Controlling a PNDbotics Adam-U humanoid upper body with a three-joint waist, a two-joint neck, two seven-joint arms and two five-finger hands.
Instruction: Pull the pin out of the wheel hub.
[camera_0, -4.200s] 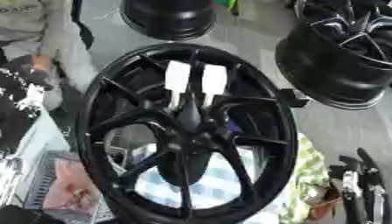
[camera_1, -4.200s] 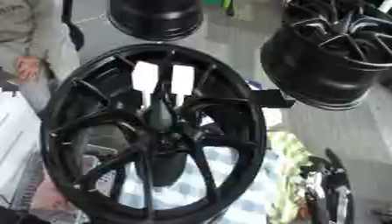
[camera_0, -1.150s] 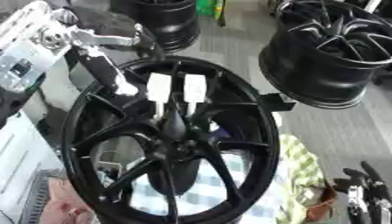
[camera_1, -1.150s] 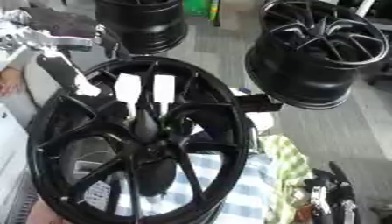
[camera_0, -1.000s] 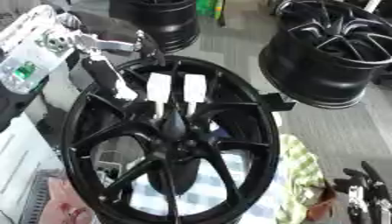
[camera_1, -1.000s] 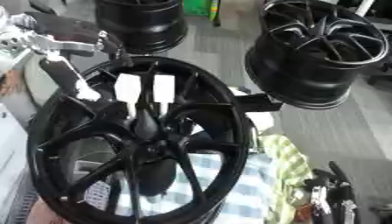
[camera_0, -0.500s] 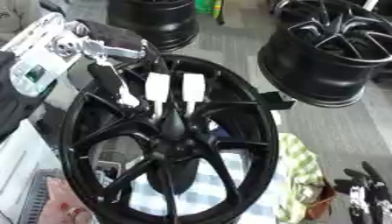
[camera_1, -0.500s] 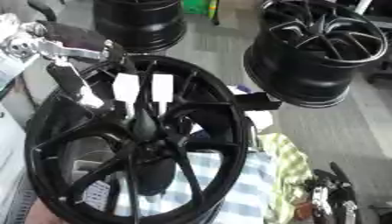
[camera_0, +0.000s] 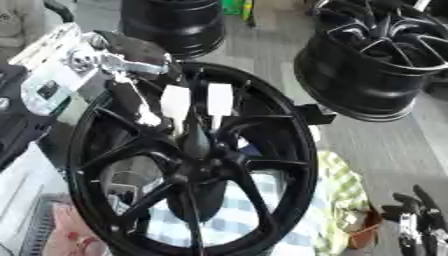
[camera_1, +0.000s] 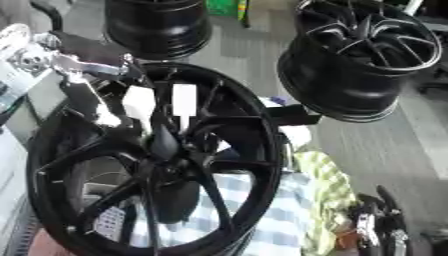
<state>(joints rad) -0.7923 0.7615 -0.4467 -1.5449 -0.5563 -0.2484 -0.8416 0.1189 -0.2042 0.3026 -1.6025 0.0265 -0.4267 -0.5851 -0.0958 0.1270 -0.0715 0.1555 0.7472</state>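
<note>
wheel hub (camera_0: 197, 165): big black rim, fills the middle
pins (camera_0: 176, 102): two white tabs side by side above the centre, around 12 o'clock
left hand (camera_0: 131, 75): in from 10 o'clock, fingers out straight, on the left tab, turning it
right hand (camera_0: 420, 220): idle at 4 o'clock, fingers spread
tip: I'd pinch that left tab, then twist and pull it out

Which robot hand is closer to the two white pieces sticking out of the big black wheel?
The left hand. It reaches in from the upper left, right beside the white pieces on the wheel. The right hand sits low near the bottom right corner, far from them.
</note>
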